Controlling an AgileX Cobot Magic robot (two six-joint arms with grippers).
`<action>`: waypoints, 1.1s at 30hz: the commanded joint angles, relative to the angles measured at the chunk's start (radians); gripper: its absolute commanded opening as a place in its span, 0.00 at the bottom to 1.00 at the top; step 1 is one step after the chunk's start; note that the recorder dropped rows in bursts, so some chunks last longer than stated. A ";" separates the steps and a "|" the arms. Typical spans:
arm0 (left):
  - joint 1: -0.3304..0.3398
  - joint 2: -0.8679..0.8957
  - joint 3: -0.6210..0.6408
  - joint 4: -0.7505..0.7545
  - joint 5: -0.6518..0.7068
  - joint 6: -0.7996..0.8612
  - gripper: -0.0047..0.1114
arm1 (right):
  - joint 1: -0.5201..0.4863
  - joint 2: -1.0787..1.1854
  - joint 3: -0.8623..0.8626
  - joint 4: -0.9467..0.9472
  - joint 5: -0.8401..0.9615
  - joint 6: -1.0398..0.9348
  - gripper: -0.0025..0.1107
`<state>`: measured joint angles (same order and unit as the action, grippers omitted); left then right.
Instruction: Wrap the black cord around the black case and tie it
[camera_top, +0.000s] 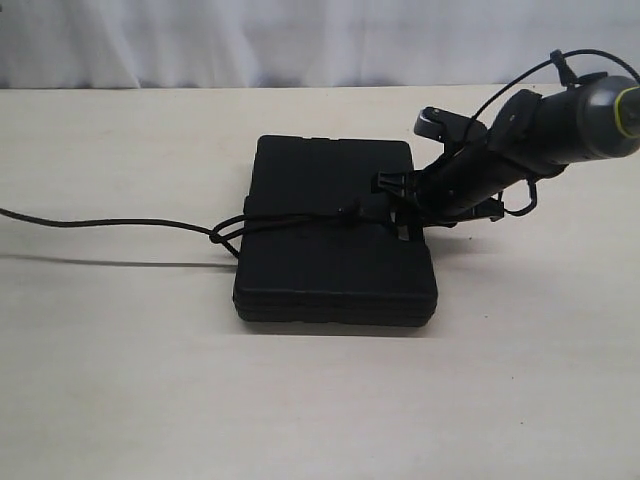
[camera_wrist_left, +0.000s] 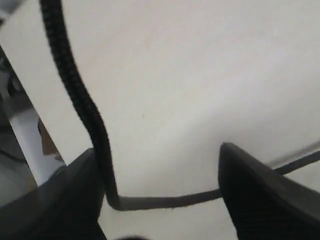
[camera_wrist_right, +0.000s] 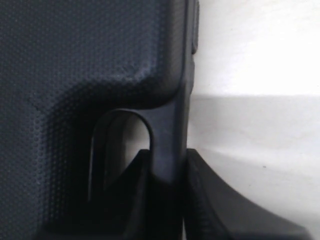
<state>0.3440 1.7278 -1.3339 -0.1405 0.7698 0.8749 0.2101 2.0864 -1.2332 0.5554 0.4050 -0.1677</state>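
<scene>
- The left hand is released: its two fingers stand wide apart and clamp nothing.
- The black cord lies loose in that gap. It runs close along the inner side of one finger, bends sharply, then crosses to the other. Whether it touches either finger I cannot tell.
- Under this stretch of cord there is only pale bench. The exterior view does not show the left hand, so it is well away from the black case.
- The right hand is clenched on the case's moulded handle, with one finger inside the cut-out and one outside.
- On the case, the cord crosses the lid from the handle edge to the opposite edge, about midway along the lid.
- Just off the edge opposite the handle, the strands meet in a small knot.
- From the knot the free tail runs straight on, away from the case, and leaves the exterior view.
- The tail's long axis therefore continues the line of the wrap, pointing from the knot towards where the left hand must be.
- As I judge it, the left hand is the nearer one to the tail. Any further pull to snug the knot would go along that line, away from the case, while the right hand steadies the case at the handle.
</scene>
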 joint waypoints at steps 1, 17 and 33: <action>-0.139 -0.011 -0.070 -0.012 -0.062 0.016 0.57 | -0.010 -0.008 0.002 -0.013 0.016 -0.022 0.06; -0.462 0.137 -0.076 -0.068 0.210 0.430 0.57 | -0.010 -0.008 0.002 -0.013 0.035 -0.060 0.06; -0.559 0.308 -0.076 -0.082 0.188 0.490 0.42 | -0.010 -0.008 0.002 -0.013 0.044 -0.083 0.06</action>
<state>-0.2119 2.0186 -1.4083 -0.2122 0.9552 1.3611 0.2055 2.0864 -1.2332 0.5631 0.4201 -0.2205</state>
